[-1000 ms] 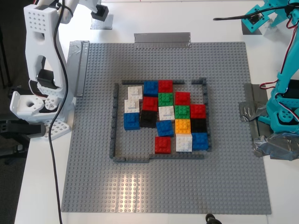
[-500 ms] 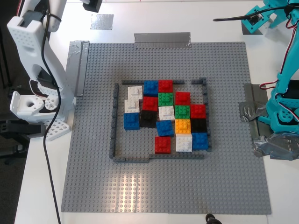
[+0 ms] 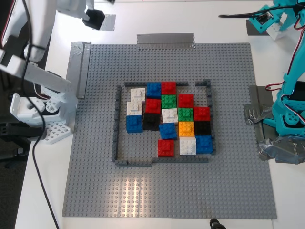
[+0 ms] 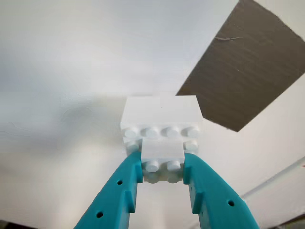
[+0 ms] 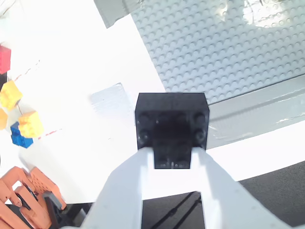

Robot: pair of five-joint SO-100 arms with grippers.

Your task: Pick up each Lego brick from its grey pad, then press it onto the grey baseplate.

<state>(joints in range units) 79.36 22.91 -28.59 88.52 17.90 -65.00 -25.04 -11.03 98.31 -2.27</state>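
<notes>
A dark-grey frame (image 3: 162, 123) of thin bricks rings a cluster of coloured bricks (image 3: 169, 119) on the grey baseplate (image 3: 167, 191), with tape strips (image 3: 165, 40) along its edges. My first gripper (image 4: 163, 164) has its jaws clamped on the white brick (image 4: 161, 138); my second gripper (image 5: 172, 155) has its jaws clamped on the black brick (image 5: 171, 124), near a grey pad (image 5: 110, 100). Both hang over the white surface (image 3: 214, 24) beyond the baseplate.
</notes>
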